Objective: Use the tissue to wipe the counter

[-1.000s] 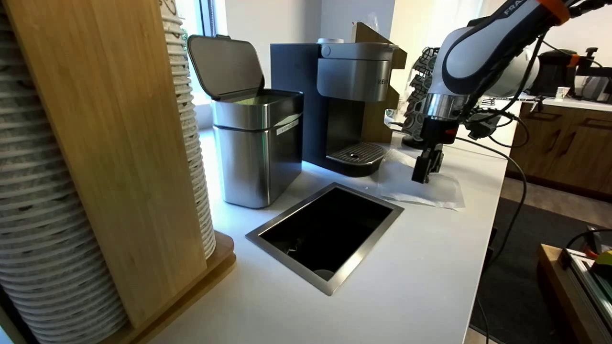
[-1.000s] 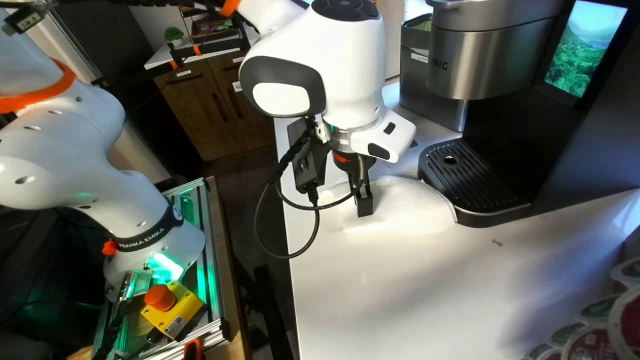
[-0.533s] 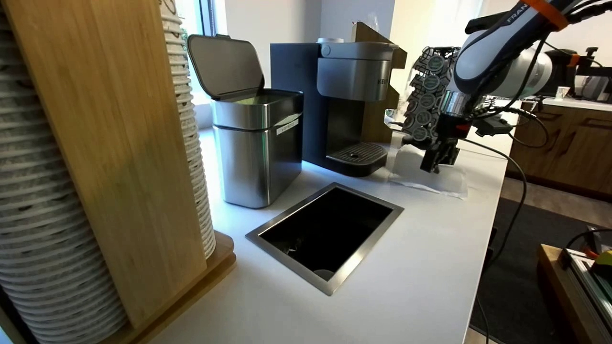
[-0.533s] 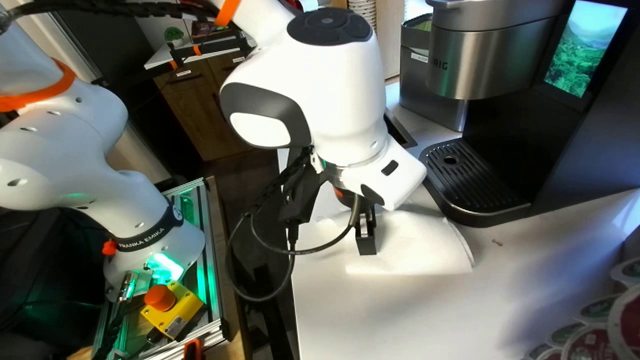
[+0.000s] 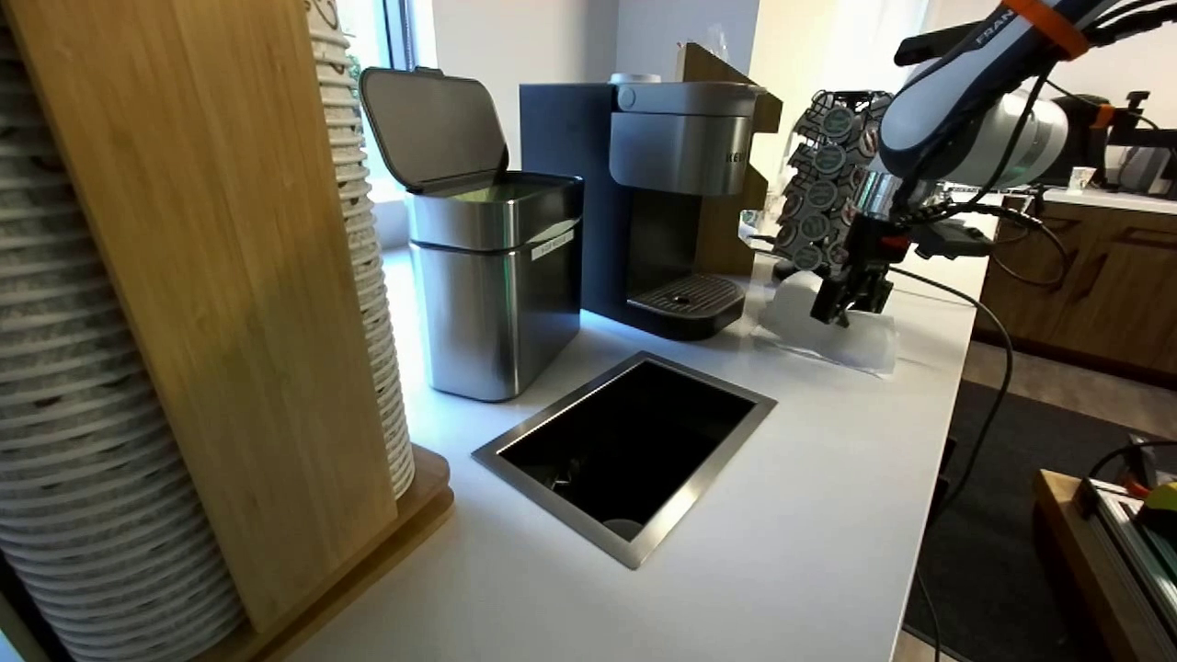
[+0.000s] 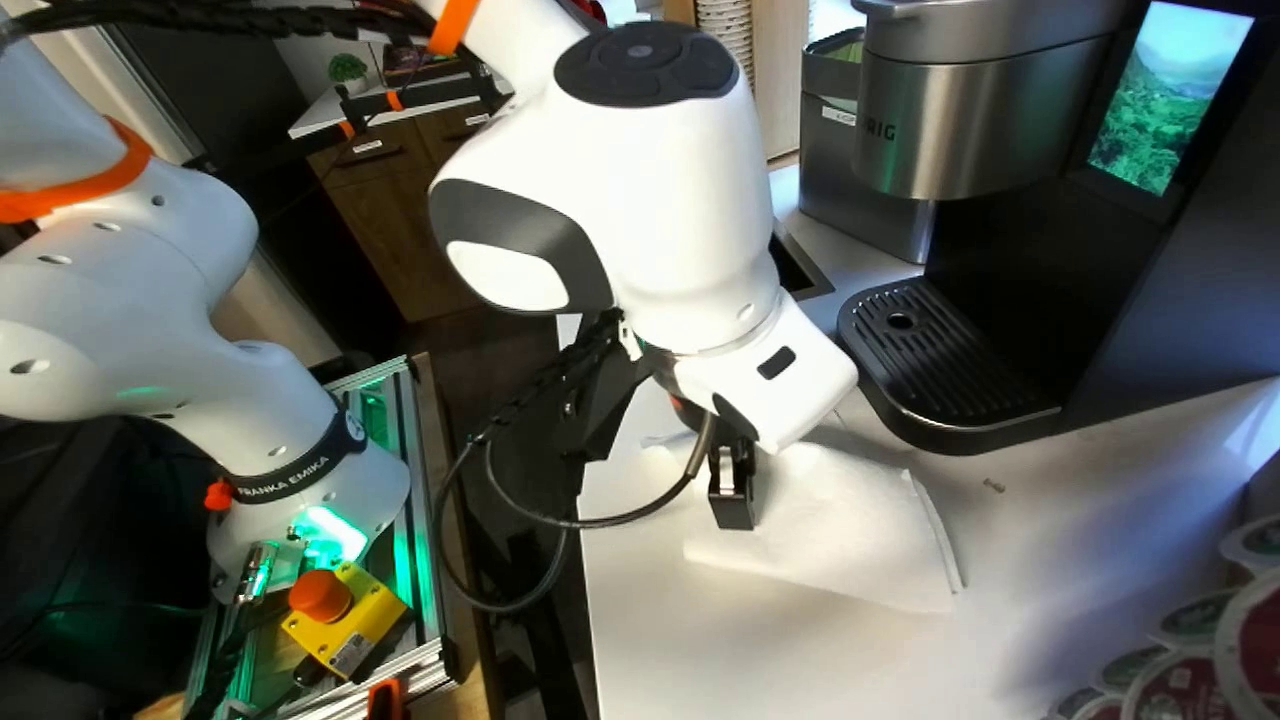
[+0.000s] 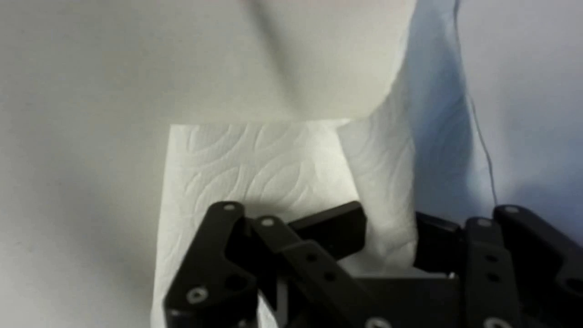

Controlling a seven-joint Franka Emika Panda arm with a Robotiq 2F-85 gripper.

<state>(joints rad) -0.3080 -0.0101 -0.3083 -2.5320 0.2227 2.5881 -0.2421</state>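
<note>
The tissue (image 5: 864, 345) is a thin white sheet lying rumpled on the white counter (image 5: 782, 515), right of the coffee machine's base. It also shows in an exterior view (image 6: 840, 540), its far edge close to the drip tray. My gripper (image 5: 846, 308) is low over the tissue and tilted; it also shows in an exterior view (image 6: 733, 505). In the wrist view a bunched fold of the embossed tissue (image 7: 218, 159) stands between the black fingers of the gripper (image 7: 391, 232) and fills the narrow gap. The fold's lower part is hidden by the gripper.
The coffee machine (image 5: 680, 152) stands behind the tissue, its drip tray (image 6: 950, 350) close by. A steel-rimmed opening (image 5: 703, 487) is in the counter. A steel bin (image 5: 469, 322), a pod rack (image 5: 823, 175) and a cup holder (image 5: 221, 276) stand around. Small debris (image 6: 993, 485) lies on the counter.
My gripper has moved along the counter, away from the steel-rimmed opening, and has tilted more. The tissue has slid the same way with it and turned slightly.
</note>
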